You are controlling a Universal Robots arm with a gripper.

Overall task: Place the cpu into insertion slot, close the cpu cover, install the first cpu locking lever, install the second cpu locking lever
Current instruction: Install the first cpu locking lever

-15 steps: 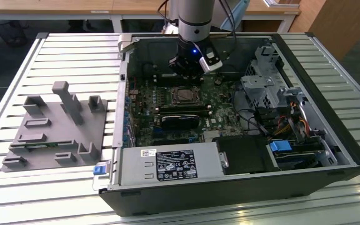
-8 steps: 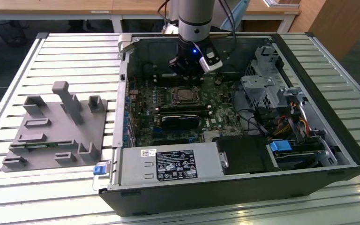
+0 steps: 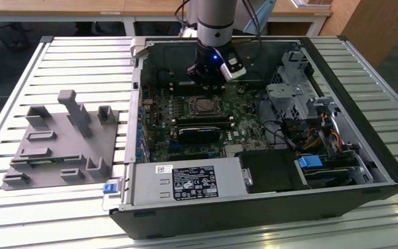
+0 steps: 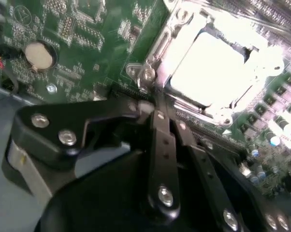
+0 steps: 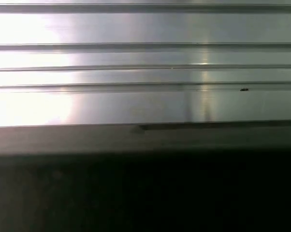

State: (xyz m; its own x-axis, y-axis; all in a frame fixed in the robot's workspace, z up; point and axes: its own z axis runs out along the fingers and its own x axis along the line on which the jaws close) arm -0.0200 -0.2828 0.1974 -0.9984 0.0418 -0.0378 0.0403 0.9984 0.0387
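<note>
The cpu (image 4: 208,67) lies flat in the insertion slot (image 3: 202,106) on the green board, its metal top glaring bright in the second wrist view. The silver cpu cover (image 4: 160,48) lies down around it as a frame. My gripper (image 4: 152,107) has its black fingers (image 4: 161,145) drawn together, the tips right at the socket's near corner beside a small silver screw post (image 4: 146,75). A small bright piece shows at the tips; I cannot tell whether it is a lever. In the exterior view the gripper (image 3: 208,87) hangs just behind the socket inside the case.
The open computer case (image 3: 365,171) lies on a slatted metal table (image 5: 145,58). A black card (image 3: 199,136) sits in front of the socket, cables and drive cages (image 3: 302,104) at the exterior view's right, a grey fixture (image 3: 60,145) at its left. A coin cell (image 4: 39,55) is nearby.
</note>
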